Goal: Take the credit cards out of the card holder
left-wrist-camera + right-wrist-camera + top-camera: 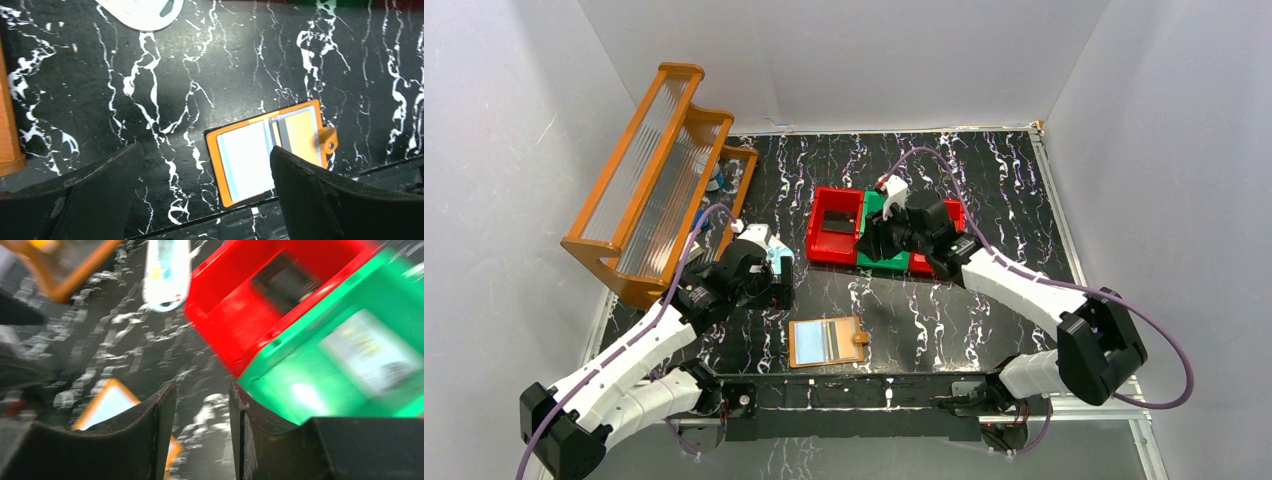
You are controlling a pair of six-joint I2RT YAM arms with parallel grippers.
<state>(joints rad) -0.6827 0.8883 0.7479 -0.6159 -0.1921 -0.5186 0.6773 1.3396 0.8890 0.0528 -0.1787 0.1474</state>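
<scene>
**Holder** [272, 150] — lies flat on the table [200, 65], window up, near the front edge between the two arm bases, with its tab to the right. A pale card [245, 160] shows inside it, so the task is judged unfinished. Lying flat, the holder offers only thin edges. A card would have to slide out sideways, which likely calls for pinning the holder.

**Left gripper** [206, 150] — hangs above the table, behind and to the left of the holder, jaws spread to the full and grasping nothing. That spread would suit straddling the holder or pressing it down.

**Right gripper** [202, 390] — well apart from the holder, over the green bin [270, 385]. Its jaws are parted by a narrow gap, with nothing between them. A pale rectangle [370, 352] lies in that bin. It is too blurred to name, though it is possibly a card set down there.
</scene>
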